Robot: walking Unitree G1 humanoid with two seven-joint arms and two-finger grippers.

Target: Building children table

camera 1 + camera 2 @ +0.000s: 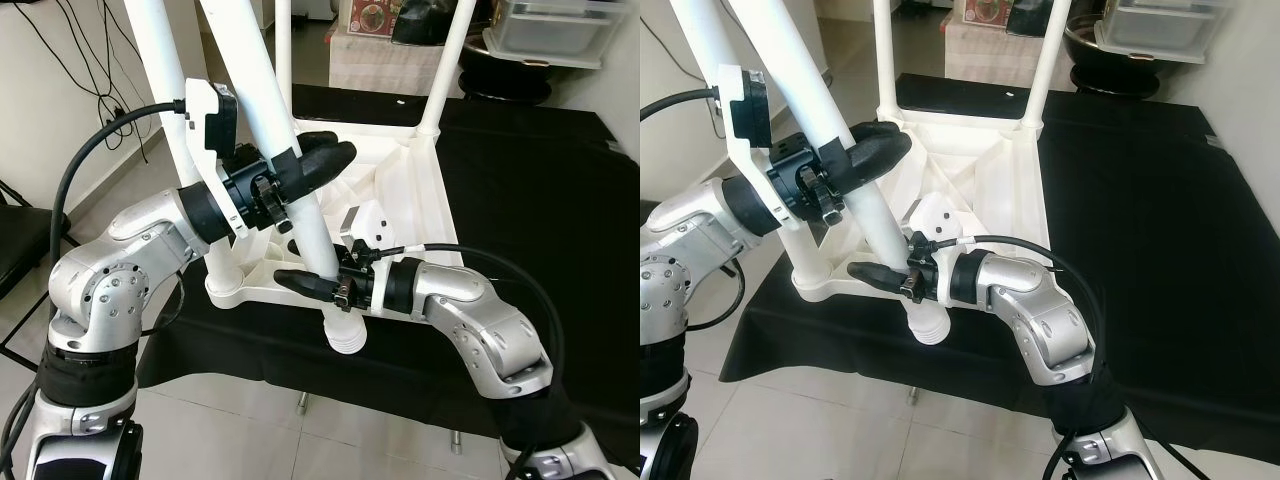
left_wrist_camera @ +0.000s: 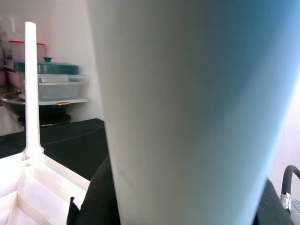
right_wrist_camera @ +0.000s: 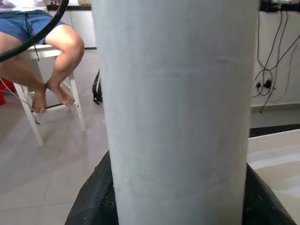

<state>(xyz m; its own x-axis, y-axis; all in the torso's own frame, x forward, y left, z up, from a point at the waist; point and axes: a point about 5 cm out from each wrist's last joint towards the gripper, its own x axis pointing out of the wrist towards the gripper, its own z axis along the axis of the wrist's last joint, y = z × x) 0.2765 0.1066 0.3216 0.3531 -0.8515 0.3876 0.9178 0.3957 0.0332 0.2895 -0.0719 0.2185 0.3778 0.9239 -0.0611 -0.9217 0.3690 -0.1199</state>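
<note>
An upturned white table top [image 1: 405, 190] lies on a black-covered table [image 1: 540, 200], with white legs standing up from its corners [image 1: 172, 90]. A loose white leg [image 1: 300, 190] leans steeply over the top's near edge, and its ribbed end [image 1: 346, 338] hangs just past that edge. My left gripper [image 1: 325, 160] is shut on this leg at mid height. My right gripper [image 1: 300, 282] is shut on it lower down, just above the ribbed end. In both wrist views the leg [image 2: 187, 112] [image 3: 178, 112] sits close between black fingers [image 2: 91, 201] [image 3: 89, 206].
Clear storage boxes [image 1: 550, 30] and a dark bowl [image 1: 505, 70] stand behind the table at the right. Cables [image 1: 90, 80] hang on the left wall above a black chair [image 1: 15, 240]. A person's bare legs [image 3: 51, 51] rest by a white stool on the tiled floor.
</note>
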